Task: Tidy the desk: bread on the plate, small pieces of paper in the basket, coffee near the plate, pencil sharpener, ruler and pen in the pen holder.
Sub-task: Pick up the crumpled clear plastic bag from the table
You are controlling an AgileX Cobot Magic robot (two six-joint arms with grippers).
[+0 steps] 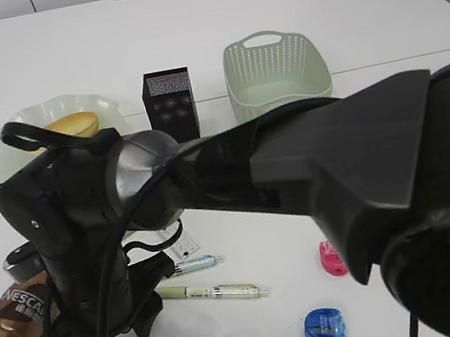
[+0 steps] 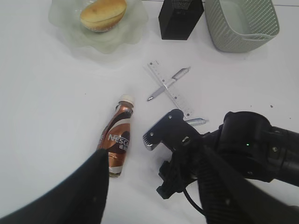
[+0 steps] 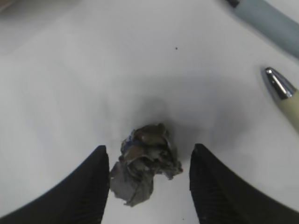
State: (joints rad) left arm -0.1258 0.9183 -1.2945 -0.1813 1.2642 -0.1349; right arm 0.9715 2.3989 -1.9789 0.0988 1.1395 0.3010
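Picking up a paper ball [image 3: 145,168] at lower left: the right gripper [image 3: 147,186] straddles it, fingers apart (not yet clamped); next, close, then carry to the basket [image 1: 276,72].

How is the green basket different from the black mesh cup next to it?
The basket is pale green, while the pen holder is black. The basket is wide and low with rounded corners and a cut-out handle; the pen holder is narrow, square and taller than wide. The basket's wall has a woven pattern; the pen holder's is fine mesh. Both stand upright, side by side and apart, at the far side of the desk.
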